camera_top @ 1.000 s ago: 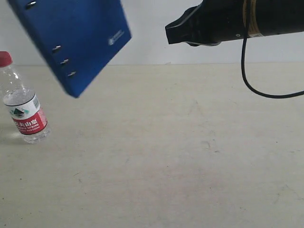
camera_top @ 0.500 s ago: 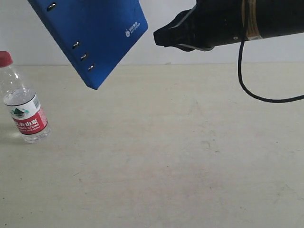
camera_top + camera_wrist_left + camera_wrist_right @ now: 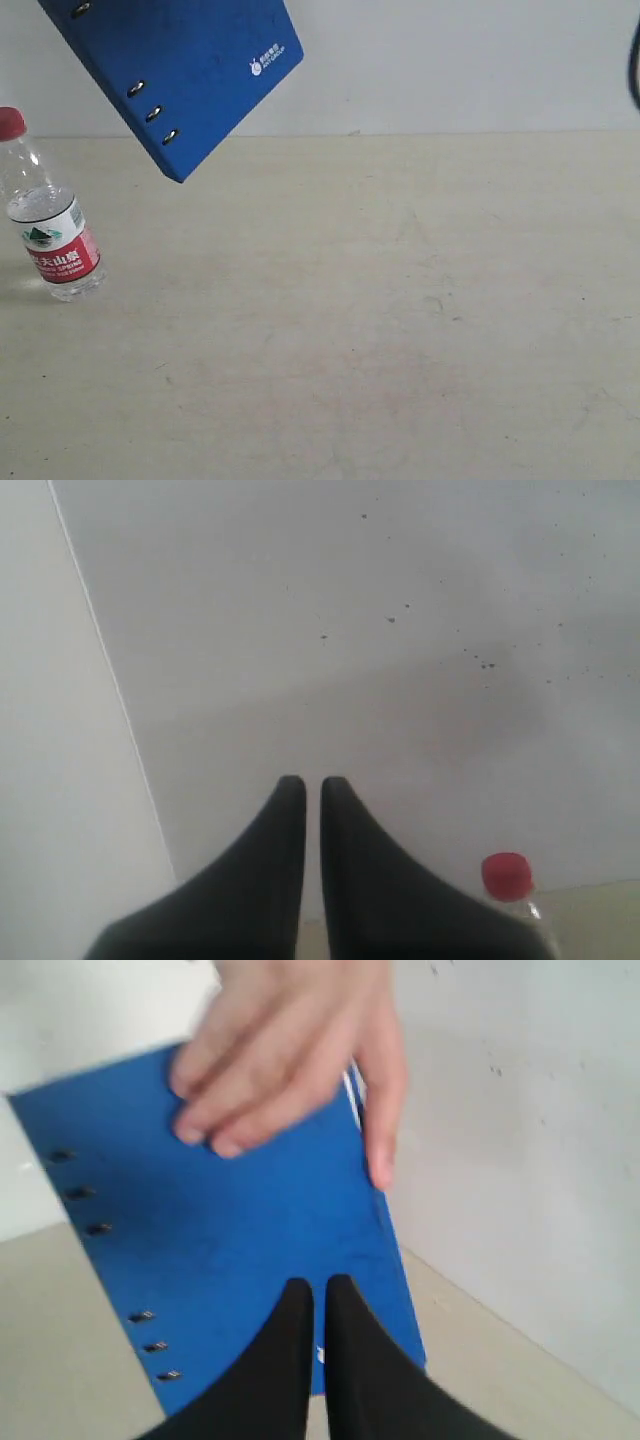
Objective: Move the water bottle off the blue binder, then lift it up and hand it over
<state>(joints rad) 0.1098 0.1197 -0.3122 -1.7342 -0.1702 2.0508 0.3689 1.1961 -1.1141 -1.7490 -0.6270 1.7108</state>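
Observation:
The water bottle [image 3: 55,235] stands upright on the table at the far left, red cap on top. In the left wrist view only its cap [image 3: 507,873] and clear upper part show. The blue binder [image 3: 180,70] hangs tilted in the air at the upper left, rivets along its lower left edge. In the right wrist view a person's hand [image 3: 290,1060] holds the binder [image 3: 230,1250] by its far edge. My right gripper [image 3: 318,1282] is shut, empty, and short of the binder. My left gripper [image 3: 305,782] is shut and empty, pointing at a white wall. Neither gripper shows in the exterior view.
The beige table [image 3: 400,320] stretches across the exterior view, with a white wall behind it. A bit of black cable [image 3: 636,60] shows at the upper right edge.
The right arm, near the binder's corner before, has pulled back to the right and left the exterior view. The binder came right, then shifted slightly back left and up. The bottle has not moved.

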